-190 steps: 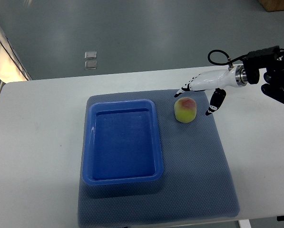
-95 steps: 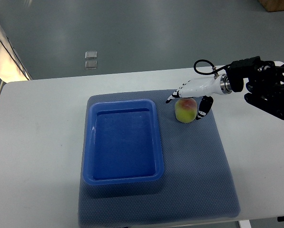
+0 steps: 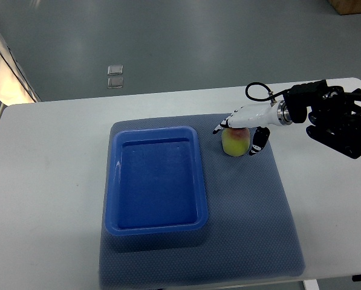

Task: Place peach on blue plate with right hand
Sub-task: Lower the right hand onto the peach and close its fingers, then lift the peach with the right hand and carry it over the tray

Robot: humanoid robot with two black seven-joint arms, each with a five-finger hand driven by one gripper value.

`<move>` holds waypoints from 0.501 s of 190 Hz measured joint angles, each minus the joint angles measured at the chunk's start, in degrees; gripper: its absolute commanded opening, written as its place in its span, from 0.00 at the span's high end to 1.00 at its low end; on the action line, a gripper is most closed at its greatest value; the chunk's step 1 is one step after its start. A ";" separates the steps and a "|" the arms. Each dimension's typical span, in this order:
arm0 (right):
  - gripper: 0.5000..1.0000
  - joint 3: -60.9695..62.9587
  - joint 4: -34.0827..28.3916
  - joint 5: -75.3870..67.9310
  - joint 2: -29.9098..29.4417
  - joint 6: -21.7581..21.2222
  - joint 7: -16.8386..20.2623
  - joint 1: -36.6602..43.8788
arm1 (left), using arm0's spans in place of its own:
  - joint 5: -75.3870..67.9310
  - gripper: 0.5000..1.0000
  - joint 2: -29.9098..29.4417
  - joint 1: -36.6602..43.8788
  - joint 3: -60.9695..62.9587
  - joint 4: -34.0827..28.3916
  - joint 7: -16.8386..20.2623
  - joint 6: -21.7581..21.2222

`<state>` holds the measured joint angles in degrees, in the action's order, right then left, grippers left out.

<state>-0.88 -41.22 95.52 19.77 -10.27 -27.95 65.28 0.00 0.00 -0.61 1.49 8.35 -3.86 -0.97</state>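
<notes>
Top view: right hand (image 3: 240, 125) reached in from the 3 o'clock edge and sat over the peach (image 3: 234, 142), white fingers (image 3: 231, 119) draped across its top, thumb (image 3: 257, 142) down at the fruit's 3 o'clock flank. Digits looked spread around the peach rather than clamped; whether they pressed on the skin could not be told. Peach rested on the grey-blue mat (image 3: 247, 211), just beside the blue plate (image 3: 157, 231), off that tray's upper right corner at roughly 2 o'clock from its centre. Plate, a deep rectangular tray, held nothing. Mat lay on the white table (image 3: 47, 181). Left hand not in view.

Risks, as judged: grasp looked shallow, fingers on the crown and one thumb at the side, so a round, smooth fruit could squirt out toward 9 o'clock as the hand closed, or roll off during lift. Carrying low toward 9 o'clock, the peach could clip the tray's raised rim and drop on the mat.
</notes>
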 measured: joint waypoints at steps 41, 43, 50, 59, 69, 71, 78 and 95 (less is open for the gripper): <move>0.49 0.10 0.00 -0.24 0.00 -0.23 -0.17 -0.03 | 0.00 0.00 0.00 0.00 0.00 0.00 0.00 0.00; 0.50 0.10 0.00 -0.24 0.00 -0.23 -0.18 -0.03 | 0.00 0.00 0.00 0.00 0.00 0.00 0.00 0.00; 0.55 0.10 0.01 -0.24 0.00 -0.27 -0.20 -0.03 | 0.00 0.00 0.00 0.00 0.00 0.00 0.00 0.00; 0.56 0.10 0.01 -0.25 0.00 -0.31 -0.23 -0.03 | 0.00 0.00 0.00 0.00 0.00 0.00 0.00 0.00; 0.57 0.10 0.01 -0.25 0.00 -0.35 -0.26 -0.03 | 0.00 0.00 0.00 0.00 0.00 0.00 0.00 0.00; 0.57 0.10 0.01 -0.25 0.00 -0.35 -0.26 -0.03 | 0.00 0.00 0.00 0.00 0.00 0.00 0.00 0.00; 0.57 0.10 0.01 -0.25 0.00 -0.35 -0.27 -0.03 | 0.00 0.00 0.00 0.00 0.00 0.00 0.00 0.00; 0.57 0.23 0.01 -0.35 0.00 -0.36 -0.33 -0.03 | 0.00 0.00 0.00 0.00 0.00 0.00 0.00 0.00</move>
<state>-0.66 -41.21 95.17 19.77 -10.63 -28.27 65.26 0.00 0.00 -0.62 1.49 8.35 -3.86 -0.97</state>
